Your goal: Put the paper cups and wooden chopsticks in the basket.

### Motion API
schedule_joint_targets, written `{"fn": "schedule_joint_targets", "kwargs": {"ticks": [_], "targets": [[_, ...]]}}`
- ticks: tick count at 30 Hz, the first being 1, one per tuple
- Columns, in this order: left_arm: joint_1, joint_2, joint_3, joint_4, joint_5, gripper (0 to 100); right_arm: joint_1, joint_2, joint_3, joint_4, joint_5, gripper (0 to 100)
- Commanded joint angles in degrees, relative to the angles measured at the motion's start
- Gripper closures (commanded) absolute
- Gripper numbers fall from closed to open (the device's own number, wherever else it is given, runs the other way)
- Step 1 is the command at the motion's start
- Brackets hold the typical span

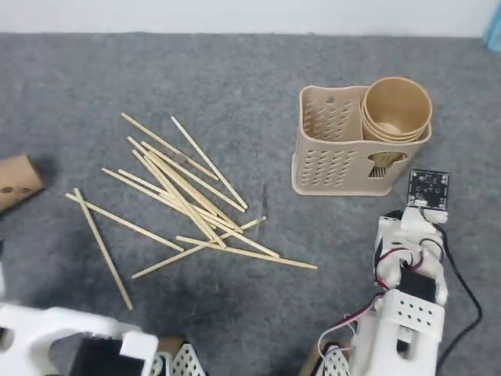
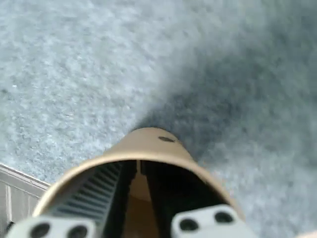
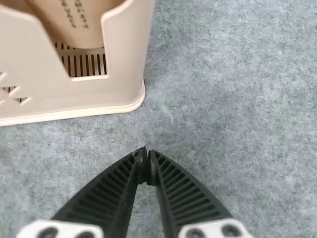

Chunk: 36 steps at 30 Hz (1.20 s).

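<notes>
Several wooden chopsticks lie scattered on the grey carpet, left of centre. The beige basket stands at the right, with stacked paper cups in its right compartment. Another paper cup lies sideways at the far left edge. In the left wrist view a different cup arches over my left gripper, whose fingers sit close together inside its mouth. My right gripper is shut with nothing in it, low over the carpet just in front of the basket.
The right arm rises from the bottom right, its camera board close to the basket's front. The left arm's white base is at the bottom left. Open carpet lies between the chopsticks and the basket.
</notes>
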Motion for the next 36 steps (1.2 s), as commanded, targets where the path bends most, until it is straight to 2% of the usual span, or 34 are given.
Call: {"fn": "schedule_joint_targets", "kwargs": {"ticks": [1, 8, 13, 20, 27, 30, 36], "targets": [[1.1, -1.3, 0.0, -3.3, 5.5, 99, -0.2, -1.6, -0.4, -1.1, 0.9, 98.6], [4.7, -1.2, 0.0, -9.9, 18.1, 99, -0.2, -1.6, -0.4, -1.1, 0.9, 98.6], [4.5, -1.2, 0.0, -16.2, 25.5, 98, -0.2, -1.6, -0.4, -1.1, 1.0, 98.6], [0.9, -1.2, 0.1, -16.4, 26.7, 98, -0.3, -1.6, -0.4, -1.2, 1.0, 98.3], [-3.7, -1.8, -1.5, -16.2, 26.7, 84, -1.2, -1.3, -0.2, -2.1, 1.1, 98.3], [-3.6, -1.8, -4.4, -12.5, 26.7, 84, -1.5, -1.3, -0.2, -2.0, 1.1, 98.3], [-3.3, -1.8, -19.3, 5.2, 26.7, 84, -1.5, -1.3, -0.2, -1.9, 1.1, 98.3]]}}
